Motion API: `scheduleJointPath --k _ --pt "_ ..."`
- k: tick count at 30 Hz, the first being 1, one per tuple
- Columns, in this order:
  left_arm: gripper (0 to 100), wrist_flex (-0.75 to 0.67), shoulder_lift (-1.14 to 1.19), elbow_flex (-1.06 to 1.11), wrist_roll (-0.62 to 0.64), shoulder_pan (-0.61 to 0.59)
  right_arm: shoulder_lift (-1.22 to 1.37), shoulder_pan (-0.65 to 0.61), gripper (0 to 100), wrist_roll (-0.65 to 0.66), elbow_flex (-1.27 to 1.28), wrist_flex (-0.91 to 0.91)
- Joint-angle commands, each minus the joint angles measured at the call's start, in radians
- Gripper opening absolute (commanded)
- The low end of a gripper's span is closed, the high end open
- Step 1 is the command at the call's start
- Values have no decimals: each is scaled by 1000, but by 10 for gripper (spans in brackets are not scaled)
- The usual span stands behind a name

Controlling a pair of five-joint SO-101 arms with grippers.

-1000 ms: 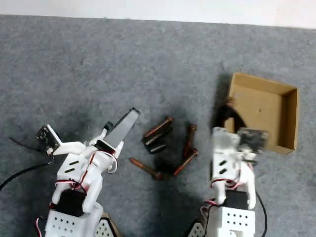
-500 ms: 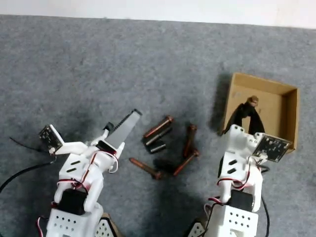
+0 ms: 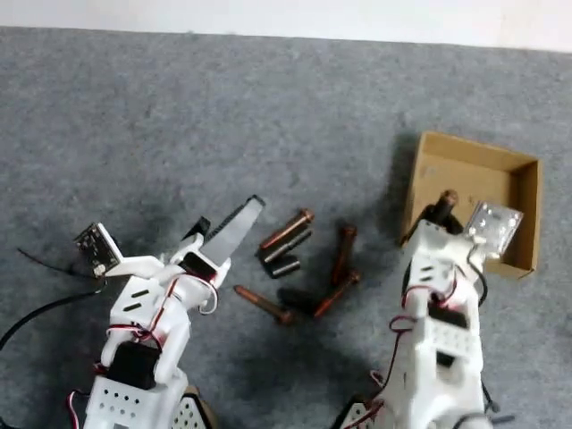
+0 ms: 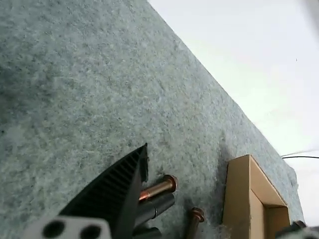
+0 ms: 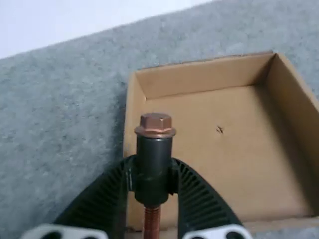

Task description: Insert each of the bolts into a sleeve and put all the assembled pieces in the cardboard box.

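1. Nearest the arm bases, the first bolt point(image 3: 262, 304) lies flat on the grey desk point(image 3: 179, 116). Its head end is just beside a dark sleeve point(image 3: 298, 299). The second bolt point(image 3: 336, 292) slants away from that sleeve's other side.
2. A little farther out, the third bolt point(image 3: 342, 250) lies pointing away from the arms, its lower end near the second bolt's head.
3. Beside it, the fourth bolt point(image 3: 286, 230) lies against a long sleeve point(image 3: 288, 245), and a short sleeve point(image 3: 285, 266) sits just next to them.
4. The left hand point(image 3: 246, 213) is held well above the desk. It is fully open.
5. The right hand point(image 5: 152, 172) is clamped on the held sleeve point(image 5: 153, 164) of an assembled piece. The piece stands upright, with the copper bolt head point(image 5: 155, 124) on top and the shank showing below.
6. Farthest out, the cardboard box point(image 3: 523, 210) sits open-topped on the desk. The held piece hangs at its near-left corner. I cannot tell whether it is fully past the rim point(image 5: 130, 149).
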Motion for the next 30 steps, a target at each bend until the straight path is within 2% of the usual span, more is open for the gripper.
scheduleJointPath --k 1,7,17,25,30 --pt "498 -23 -7 16 -8 -4 191 15 5 -3 -119 -133" --pt "497 -23 -7 18 -11 -2 420 15 5 -2 -257 -142" --pt "496 -23 -7 19 -11 -2 438 31 16 -2 -280 -139" --pt "496 -23 -7 19 -12 -2 438 27 211 -2 -288 -12" --pt "496 -23 -7 19 -12 -4 432 19 221 -2 -288 -10"
